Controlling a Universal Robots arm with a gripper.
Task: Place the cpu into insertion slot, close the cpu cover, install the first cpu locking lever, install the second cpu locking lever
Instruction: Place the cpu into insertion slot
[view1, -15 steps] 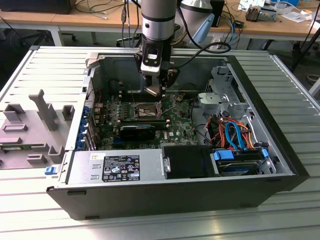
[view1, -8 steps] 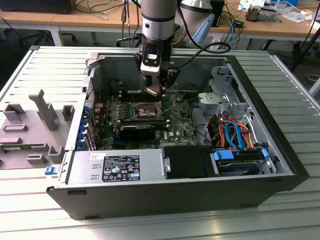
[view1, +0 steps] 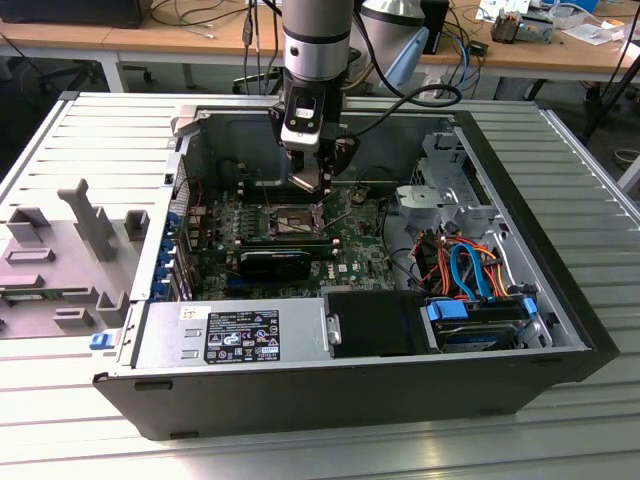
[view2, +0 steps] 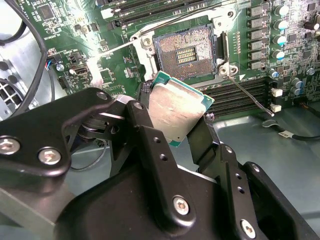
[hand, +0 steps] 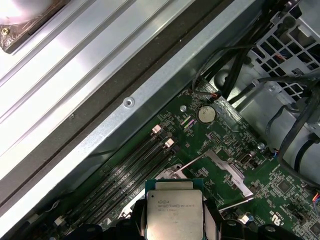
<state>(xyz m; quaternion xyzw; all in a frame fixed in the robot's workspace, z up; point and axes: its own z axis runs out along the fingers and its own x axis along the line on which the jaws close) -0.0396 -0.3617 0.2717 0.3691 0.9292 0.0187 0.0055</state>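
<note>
Spanning the exterior view, a ribbed metal counter (view1: 80, 420) carries an open computer case (view1: 350, 385) lying on its side, inside exposed. A grey plastic fixture (view1: 70, 255) lies on the counter at the exterior view's left, just beside the case. The arm (view1: 316, 40) hangs vertical into the case, over the green motherboard (view1: 355, 245). A power supply (view1: 240, 335) sits along the case's near wall, and a drive with a blue bracket (view1: 480, 320) is in the near corner at the exterior view's right.

In the second wrist view the black fingers (view2: 150, 135) are spread wide on the cpu (view2: 175, 110), one on each opposite edge, with its silvery top facing that camera and a green rim showing. The cpu hangs clear of the board, near the insertion slot (view2: 185, 52) but apart from it. The slot is bare, its gold contact field exposed. The cpu cover (hand: 227, 172) is open, off the socket. A thin locking lever (view2: 250, 95) is unlatched and angles out across the memory slots (view2: 225, 102).
</note>
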